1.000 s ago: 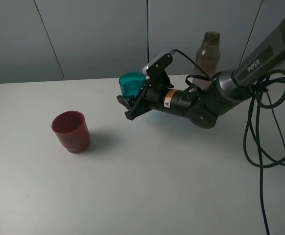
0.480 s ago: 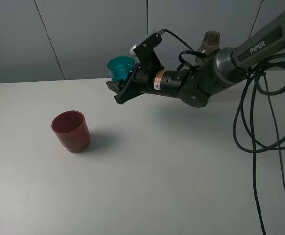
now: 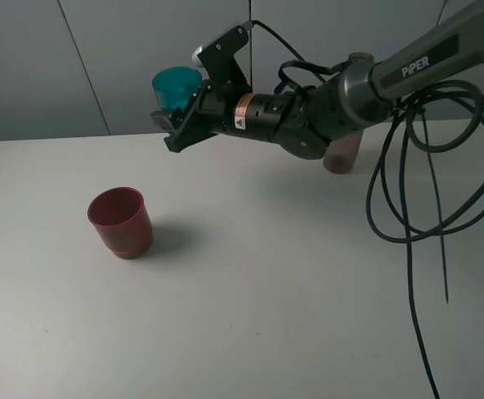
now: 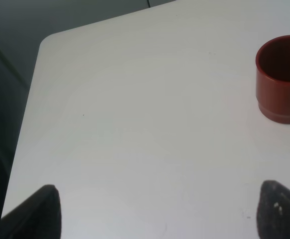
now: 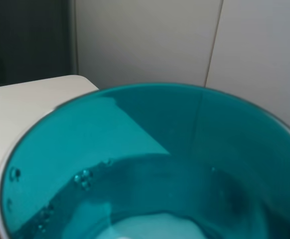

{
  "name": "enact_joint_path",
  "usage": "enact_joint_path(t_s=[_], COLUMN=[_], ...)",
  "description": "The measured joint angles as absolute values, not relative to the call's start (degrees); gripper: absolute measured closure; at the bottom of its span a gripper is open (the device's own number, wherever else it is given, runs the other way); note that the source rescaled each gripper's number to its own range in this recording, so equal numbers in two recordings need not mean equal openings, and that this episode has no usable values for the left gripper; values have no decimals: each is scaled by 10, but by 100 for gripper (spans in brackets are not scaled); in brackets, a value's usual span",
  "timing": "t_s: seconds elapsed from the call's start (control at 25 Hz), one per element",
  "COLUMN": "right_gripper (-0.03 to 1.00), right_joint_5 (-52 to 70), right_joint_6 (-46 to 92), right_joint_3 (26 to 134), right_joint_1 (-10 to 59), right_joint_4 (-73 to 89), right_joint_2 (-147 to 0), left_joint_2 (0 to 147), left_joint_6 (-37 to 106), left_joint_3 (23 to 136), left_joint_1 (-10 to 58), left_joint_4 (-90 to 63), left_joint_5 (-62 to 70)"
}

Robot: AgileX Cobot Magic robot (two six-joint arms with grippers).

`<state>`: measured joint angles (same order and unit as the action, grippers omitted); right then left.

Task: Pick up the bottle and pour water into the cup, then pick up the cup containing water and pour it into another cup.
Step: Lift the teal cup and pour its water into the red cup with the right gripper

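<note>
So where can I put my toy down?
The near half of the table is bare, also the stretch between the red cup and the bottle. Crowded at the back, under the right arm holding the teal cup.

Bottle (image 3: 342,155) mostly hidden behind right arm, only base clear, teal cup (image 3: 175,86) lower half masked by right gripper (image 3: 169,129), rim cropped in wrist view, red cup (image 4: 280,79) cut by frame edge, left gripper (image 4: 162,214) fingertips blurred, cropped.
</note>
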<state>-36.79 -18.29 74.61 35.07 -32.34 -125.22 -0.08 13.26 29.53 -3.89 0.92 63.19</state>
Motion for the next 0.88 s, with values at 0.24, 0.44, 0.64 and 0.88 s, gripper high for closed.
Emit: enact_joint_path(t_s=[0.24, 0.44, 0.64, 0.88], right_gripper=[94, 94, 94, 94], right_joint_5=[-343, -324, -321, -321], right_joint_6=[-199, -217, -221, -213], right_joint_3=[801, 846, 864, 866], right_joint_1=[368, 378, 390, 405], right_joint_4=[-337, -340, -352, -367], right_joint_2=[-1294, -1327, -1340, -1340], left_joint_2=[-1, -1, -1, -1], left_joint_6=[133, 133, 133, 133], left_joint_3=[295, 295, 295, 295], left_joint_1=[-39, -39, -39, -39], left_joint_4=[9, 9, 9, 9], left_joint_5=[632, 632, 632, 632])
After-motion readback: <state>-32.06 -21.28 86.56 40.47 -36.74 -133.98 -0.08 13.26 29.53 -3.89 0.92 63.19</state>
